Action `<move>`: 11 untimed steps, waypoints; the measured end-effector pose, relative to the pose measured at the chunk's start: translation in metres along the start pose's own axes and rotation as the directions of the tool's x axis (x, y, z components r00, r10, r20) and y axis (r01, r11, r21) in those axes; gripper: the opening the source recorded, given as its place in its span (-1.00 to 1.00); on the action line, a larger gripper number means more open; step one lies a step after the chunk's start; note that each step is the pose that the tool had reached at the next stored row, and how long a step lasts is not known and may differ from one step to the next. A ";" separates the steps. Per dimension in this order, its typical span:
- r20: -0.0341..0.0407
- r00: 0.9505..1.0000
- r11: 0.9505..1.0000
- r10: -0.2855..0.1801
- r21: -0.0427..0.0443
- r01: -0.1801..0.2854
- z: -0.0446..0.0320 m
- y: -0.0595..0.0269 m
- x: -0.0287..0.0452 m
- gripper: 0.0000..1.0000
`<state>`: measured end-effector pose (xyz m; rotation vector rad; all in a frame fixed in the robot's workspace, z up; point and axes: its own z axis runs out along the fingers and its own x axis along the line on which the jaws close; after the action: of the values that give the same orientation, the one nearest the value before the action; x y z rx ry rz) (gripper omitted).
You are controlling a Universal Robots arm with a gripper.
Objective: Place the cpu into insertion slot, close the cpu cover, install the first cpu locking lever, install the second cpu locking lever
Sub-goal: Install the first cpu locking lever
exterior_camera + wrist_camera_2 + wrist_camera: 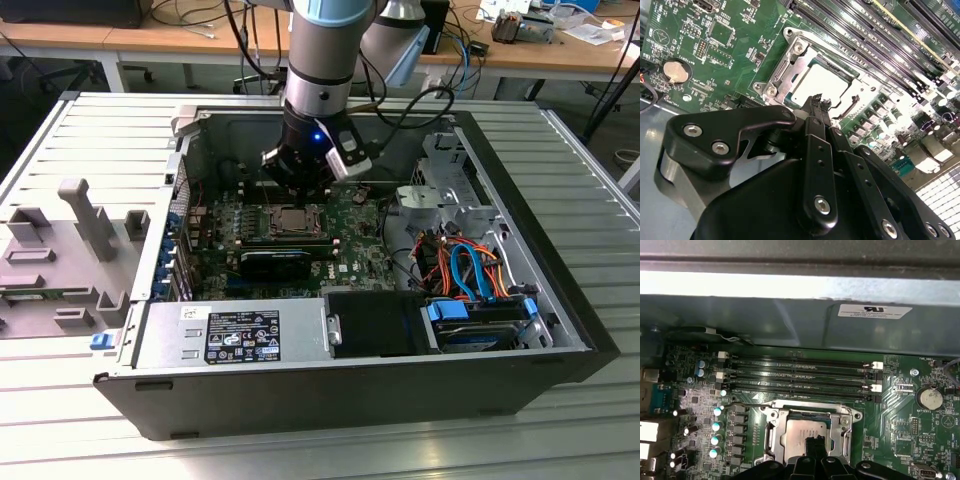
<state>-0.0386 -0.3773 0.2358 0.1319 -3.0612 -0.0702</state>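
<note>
a: exterior view first. the gripper [296, 183] hangs inside the open computer case [560, 300], just above the insertion slot [292, 221] on the green motherboard [355, 240]. the fingers show below the wrist there.

b: second wrist view?

a: the fingers [816, 107] look pressed together to one narrow tip, holding nothing, right at the edge of the cpu cover [785, 75]. the cpu [820, 82] already sits in the slot, and the cover looks down around it.

b: risk?

a: i'd judge the tip could slide off the thin metal and scrape the cpu or the memory slots [865, 35] beside it.

b: first wrist view?

a: the same tip [816, 446] is over the cpu [801, 432], with a thin lever wire [740, 405] beside the cover [812, 412]. i can't tell if it's latched; if loose, it might spring up.
</note>
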 end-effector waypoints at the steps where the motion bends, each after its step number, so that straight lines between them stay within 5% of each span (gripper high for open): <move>1: 0.000 1.000 1.000 -0.006 0.000 0.006 0.0000 0.0000 0.0000 -0.79; 3: 0.000 1.000 1.000 -0.010 -0.006 0.010 0.0000 0.0000 0.0002 -0.79; 6: 0.004 1.000 1.000 -0.012 -0.029 0.012 0.0006 0.0007 0.0079 -0.79; 11: 0.011 1.000 0.999 -0.012 -0.030 0.013 0.0020 0.0020 0.0242 -0.79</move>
<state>-0.0630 -0.3773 0.2357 0.1494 -3.0683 -0.1177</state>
